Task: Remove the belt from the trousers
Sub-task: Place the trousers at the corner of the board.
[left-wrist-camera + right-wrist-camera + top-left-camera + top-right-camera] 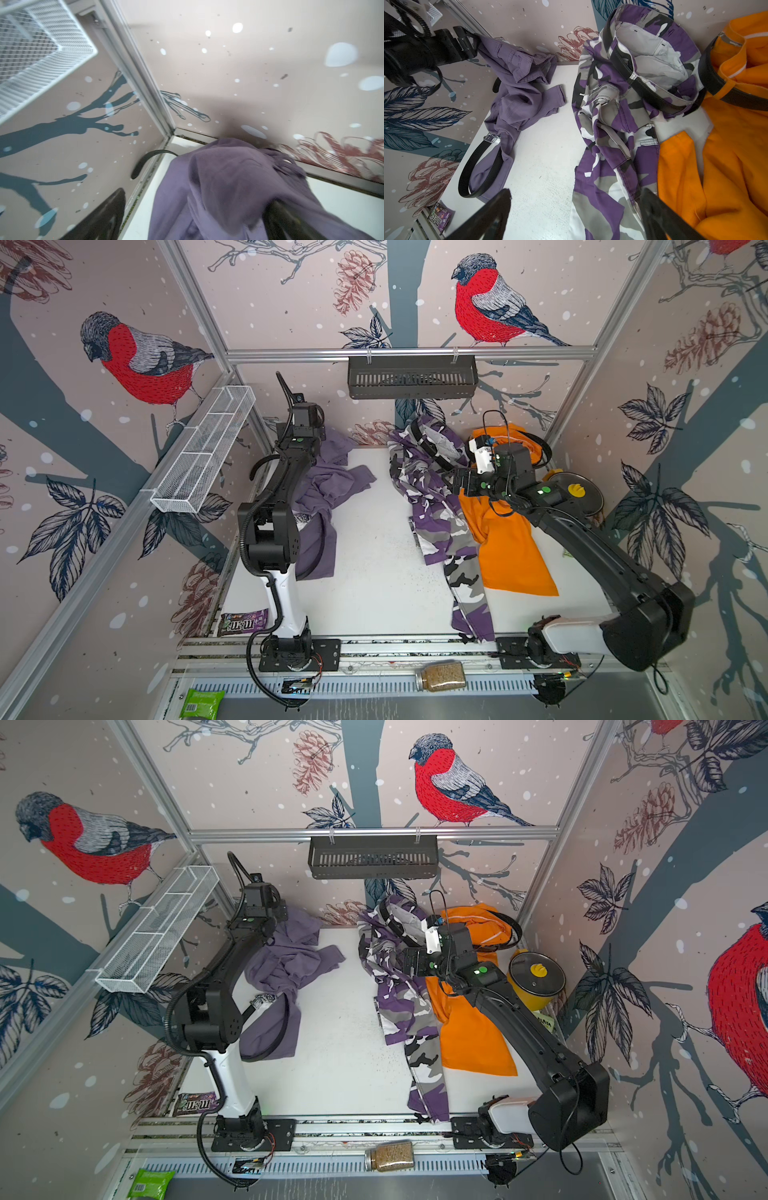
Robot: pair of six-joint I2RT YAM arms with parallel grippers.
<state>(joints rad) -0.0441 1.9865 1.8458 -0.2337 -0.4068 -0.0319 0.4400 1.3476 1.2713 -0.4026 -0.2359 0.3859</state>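
- Reaching out long toward the far left corner of the table (374, 572), the left arm is seen with its left pincer (468, 41) spread wide, lilac cloth bunched between the fingers.
- The right arm is bent in from the near right corner. Its right pincer (457, 486) is held spread and empty above the camouflage trousers (432, 506).
- Three pairs of soft, crumpled cloth trousers are counted on the white, speckled table. The lilac trousers (328, 485) are at the left, the camouflage pair is in the middle, and the orange trousers (507, 547) touch it at the right.
- Three smooth black belts are counted. A looped belt (467, 172) with a silver buckle lies over the lilac pair. A second belt (623, 62) is threaded through the camouflage waistband, and a third belt (710, 76) is wrapped round the orange waist.
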